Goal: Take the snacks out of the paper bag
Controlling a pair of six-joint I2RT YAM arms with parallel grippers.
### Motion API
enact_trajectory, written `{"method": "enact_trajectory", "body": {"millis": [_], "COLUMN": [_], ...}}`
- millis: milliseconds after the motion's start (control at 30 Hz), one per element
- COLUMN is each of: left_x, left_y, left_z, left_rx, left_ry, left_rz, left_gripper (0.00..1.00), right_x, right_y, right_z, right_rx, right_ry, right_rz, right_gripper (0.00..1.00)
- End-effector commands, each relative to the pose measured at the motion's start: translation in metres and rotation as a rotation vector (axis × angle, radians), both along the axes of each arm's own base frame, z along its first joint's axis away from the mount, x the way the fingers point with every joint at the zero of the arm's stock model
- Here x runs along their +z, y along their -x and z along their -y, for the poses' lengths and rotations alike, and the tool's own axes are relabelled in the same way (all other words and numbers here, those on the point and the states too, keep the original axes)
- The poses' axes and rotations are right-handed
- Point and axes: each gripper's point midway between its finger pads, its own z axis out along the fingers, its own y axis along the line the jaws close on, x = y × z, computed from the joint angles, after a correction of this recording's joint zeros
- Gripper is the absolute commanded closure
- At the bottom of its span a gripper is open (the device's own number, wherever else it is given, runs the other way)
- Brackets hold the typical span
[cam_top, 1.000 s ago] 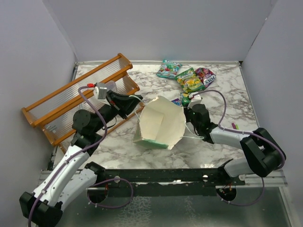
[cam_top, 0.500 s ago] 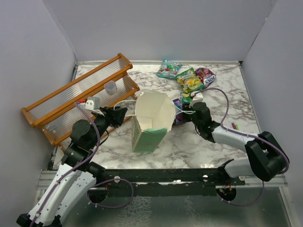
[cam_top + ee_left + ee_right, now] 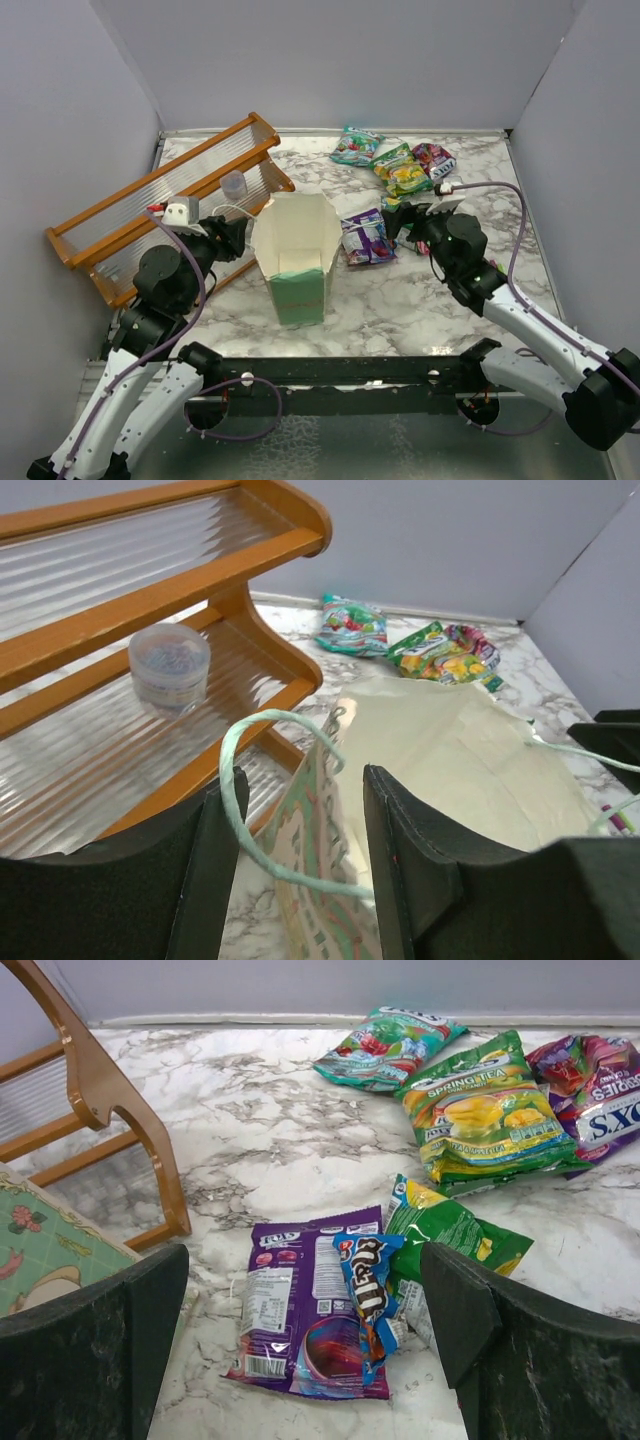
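Observation:
The mint-green paper bag (image 3: 296, 262) stands upright with its cream mouth open. My left gripper (image 3: 238, 236) is open at the bag's left rim (image 3: 318, 810). A string handle (image 3: 262, 770) pass loosely between its fingers. My right gripper (image 3: 402, 222) is wide open and holds nothing. It hovers over a purple packet (image 3: 300, 1310), a blue one (image 3: 372, 1290) and a green one (image 3: 450, 1230), which lie just right of the bag. Three more snacks lie at the far edge: teal (image 3: 357, 146), green (image 3: 402, 168) and pink (image 3: 434, 158).
An orange wooden rack (image 3: 160, 200) leans at the left, close behind my left gripper. A small clear lidded jar (image 3: 170, 665) sits on its shelf. Grey walls close the table on three sides.
The bag was tilted between both shut grippers; now it stands upright and further left. Both grippers have opened and let go, and the right one has risen.

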Motion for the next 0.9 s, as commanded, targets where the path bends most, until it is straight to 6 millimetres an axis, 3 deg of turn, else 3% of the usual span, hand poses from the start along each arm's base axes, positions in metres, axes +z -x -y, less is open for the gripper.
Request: {"method": "enact_trajectory", "body": {"millis": [0,133,267,333,433,500,633,733,867], "left_x": [-0.004,0.006,0.032,0.058,0.115,0.153,0.214,0.243,0.257], "left_y": [0.007,0.016,0.024,0.029,0.037,0.043,0.060,0.073,0.079], "left_z": [-0.018,-0.022,-0.028,-0.035,-0.052,-0.059,-0.060,-0.058,-0.054], "left_rx": [0.074,0.068,0.066,0.080,0.142,0.160,0.140,0.110,0.084], "left_ry": [-0.024,-0.019,-0.040,-0.079,-0.115,-0.120,-0.091,-0.058,-0.038], "left_rz": [-0.020,0.004,0.061,0.114,0.215,0.289,0.431,0.527,0.589], "left_gripper": [0.47,0.38,0.23,0.13,0.11,0.03,0.01,0.01,0.01], "right_x": [0.021,0.035,0.062,0.085,0.130,0.164,0.227,0.264,0.297], "right_y": [0.004,0.003,0.008,0.015,0.034,0.048,0.085,0.110,0.139], "right_z": [0.002,0.004,-0.002,-0.002,0.004,0.013,0.030,0.044,0.062], "right_rx": [-0.011,-0.048,-0.004,0.036,0.077,0.085,0.113,0.121,0.114], "right_ry": [-0.064,-0.143,-0.123,-0.084,-0.060,-0.076,-0.100,-0.115,-0.132], "right_rz": [0.000,-0.023,-0.032,-0.009,0.058,0.145,0.291,0.373,0.475], "right_gripper": [0.01,0.01,0.01,0.01,0.01,0.01,0.01,0.01,0.01]}}
